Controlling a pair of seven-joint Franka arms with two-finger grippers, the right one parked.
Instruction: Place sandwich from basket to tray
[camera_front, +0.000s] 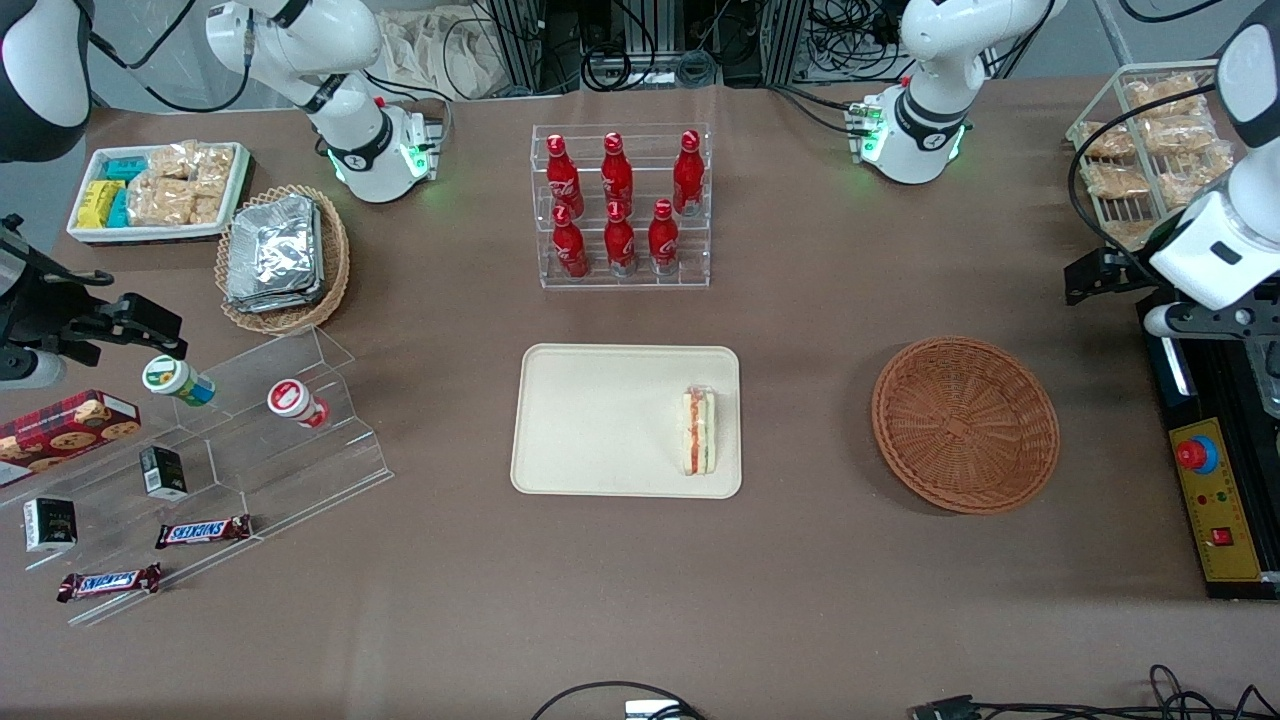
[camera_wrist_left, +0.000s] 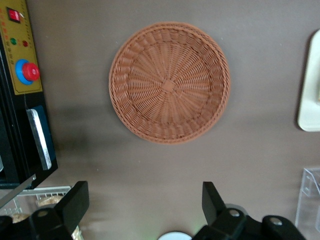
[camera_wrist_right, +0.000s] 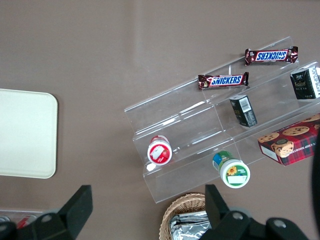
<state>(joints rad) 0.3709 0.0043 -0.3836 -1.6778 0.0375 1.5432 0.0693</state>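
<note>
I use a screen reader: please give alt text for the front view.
A wrapped sandwich lies on a cream tray; the round wicker basket beside it is empty. The open gripper sits retracted at the working arm's end of the table.

Left arm raised at working arm's end of table, white forearm slanting down toward dark wrist block. Gripper (camera_wrist_left: 145, 207) held high above table, near basket (camera_front: 965, 424) but off to its side, not over it; pointing straight down. Fingers (camera_wrist_left: 75, 202) spread wide apart, nothing between them. Both black fingertips show in wrist view, basket in full sight past them, well clear of contact.
</note>
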